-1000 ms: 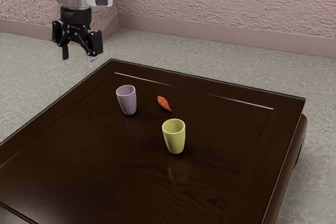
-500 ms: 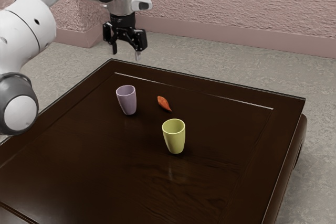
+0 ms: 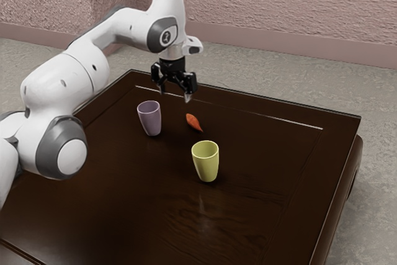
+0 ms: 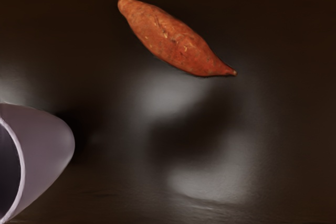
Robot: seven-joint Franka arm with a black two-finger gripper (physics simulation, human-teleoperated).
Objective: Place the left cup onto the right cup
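So the arm has swung in over the table (image 3: 267, 172), and the gripper (image 3: 174, 93) now hangs empty, fingers spread, above the gap between the purple cup (image 3: 149, 118) and the sweet potato (image 3: 194, 122). The purple cup is untouched and upright, well apart from the yellow-green cup (image 3: 205, 161). The grab is probably next, though the hand looks a bit off-centre to me.
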